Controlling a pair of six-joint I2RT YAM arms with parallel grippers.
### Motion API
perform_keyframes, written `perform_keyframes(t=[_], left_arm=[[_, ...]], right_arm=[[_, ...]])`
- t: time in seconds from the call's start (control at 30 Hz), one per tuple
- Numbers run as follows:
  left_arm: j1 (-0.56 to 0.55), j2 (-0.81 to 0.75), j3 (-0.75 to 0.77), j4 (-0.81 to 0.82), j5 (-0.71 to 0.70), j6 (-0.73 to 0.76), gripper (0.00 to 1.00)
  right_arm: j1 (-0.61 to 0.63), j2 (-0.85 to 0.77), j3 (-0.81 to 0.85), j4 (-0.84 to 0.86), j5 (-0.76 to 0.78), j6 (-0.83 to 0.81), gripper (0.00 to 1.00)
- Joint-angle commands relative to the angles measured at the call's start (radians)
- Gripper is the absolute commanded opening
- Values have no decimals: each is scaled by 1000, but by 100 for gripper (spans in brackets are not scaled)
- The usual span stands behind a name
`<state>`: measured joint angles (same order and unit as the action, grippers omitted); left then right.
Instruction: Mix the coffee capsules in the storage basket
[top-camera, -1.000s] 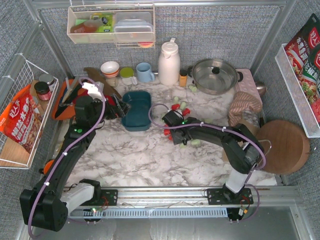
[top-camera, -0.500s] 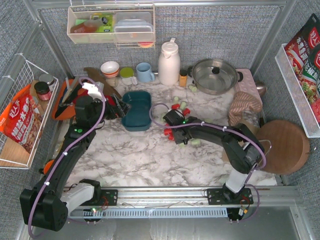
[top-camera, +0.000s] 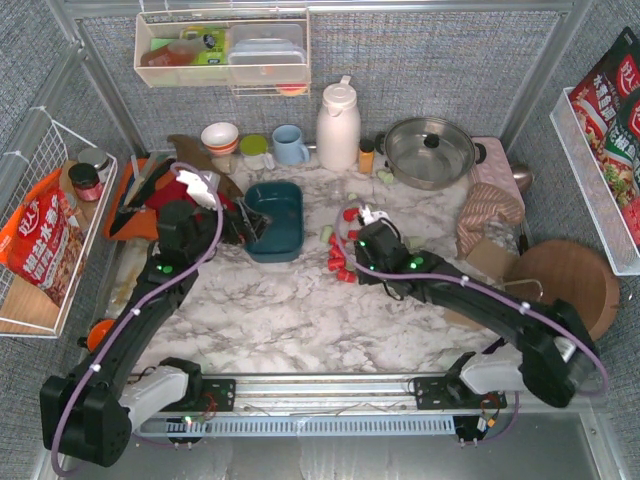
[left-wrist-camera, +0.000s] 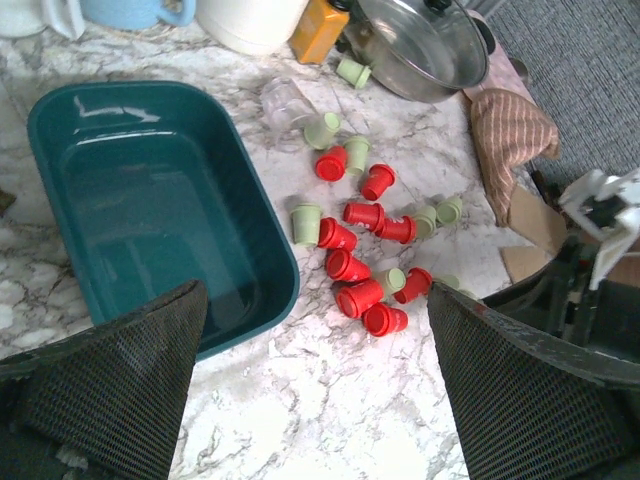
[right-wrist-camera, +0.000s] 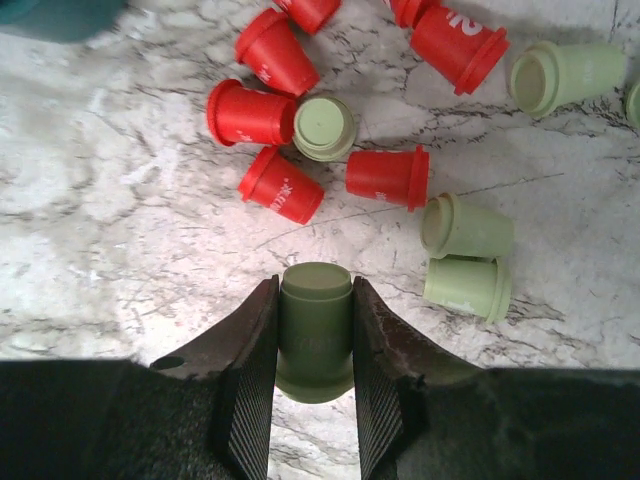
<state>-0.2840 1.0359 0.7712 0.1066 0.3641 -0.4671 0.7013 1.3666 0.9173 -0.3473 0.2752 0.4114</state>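
From above, the storage basket (top-camera: 282, 238) lies left of the right gripper (top-camera: 350, 245), with the coffee capsules (top-camera: 337, 264) strewn on the marble top (top-camera: 300, 320) between them. The left gripper (top-camera: 243, 216) sits at the basket's left edge.

Through the left wrist I see its jaws gaping, holding nothing. The basket is bare.

Through the right wrist, the jaws pinch a green capsule (right-wrist-camera: 315, 283), long axis along the fingers. The basket sits ahead-left, so I'd carry it that way.
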Motion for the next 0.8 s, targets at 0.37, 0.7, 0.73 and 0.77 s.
perform_keyframes(t=[0.37, 0.7, 0.73, 0.77], left_arm=[[-306, -82, -137, 225, -232, 380, 99], [-596, 88, -375, 915, -183, 662, 99], [-621, 137, -404, 1020, -147, 732, 99], [-637, 192, -429, 1116, -102, 785, 99]], right_arm=[[4, -385, -349, 498, -153, 53, 10], [4, -494, -370, 422, -136, 28, 10], [4, -508, -369, 411, -136, 31, 10], [4, -521, -368, 399, -137, 35, 10]])
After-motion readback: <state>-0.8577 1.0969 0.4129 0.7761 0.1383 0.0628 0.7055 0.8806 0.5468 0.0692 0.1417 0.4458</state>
